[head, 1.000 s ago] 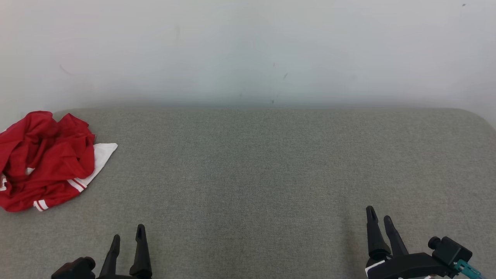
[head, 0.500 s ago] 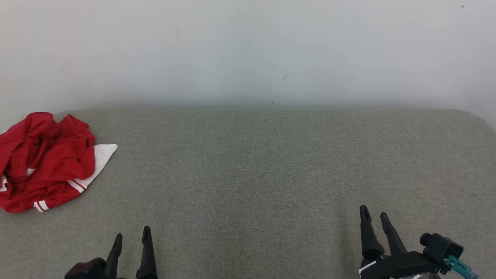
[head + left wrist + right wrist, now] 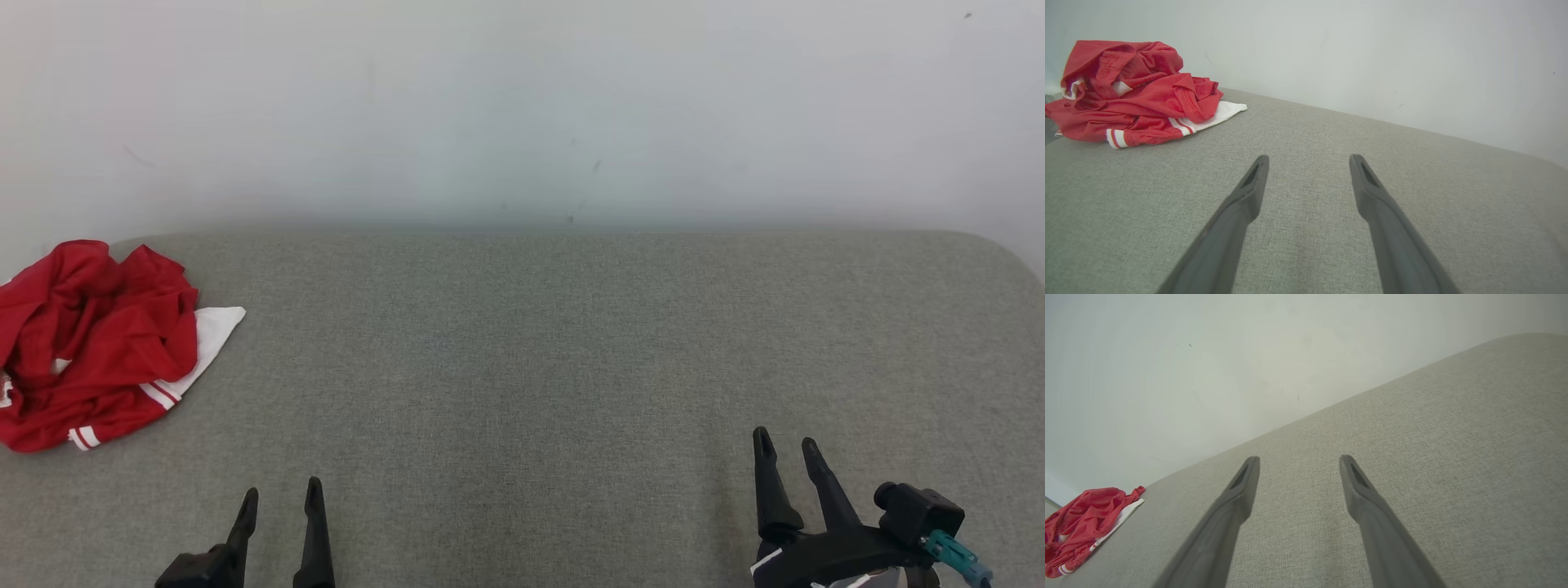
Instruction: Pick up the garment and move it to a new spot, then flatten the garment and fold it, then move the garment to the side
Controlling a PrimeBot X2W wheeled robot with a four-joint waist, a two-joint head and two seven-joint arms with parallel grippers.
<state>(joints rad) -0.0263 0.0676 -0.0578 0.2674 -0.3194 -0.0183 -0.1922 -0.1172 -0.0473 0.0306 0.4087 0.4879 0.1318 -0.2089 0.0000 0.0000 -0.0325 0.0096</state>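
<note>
Bare test room, probably a robotics lab

A wide work surface point(image 3: 571, 367) covered in woven grey cloth, with rounded corners, stands against a plain white wall point(image 3: 522, 106) that bears a few faint scuffs point(image 3: 597, 166); the light is flat and even.

Soft, even, bright light, faint shadows, no glare; wrist views bend at edges.
</note>
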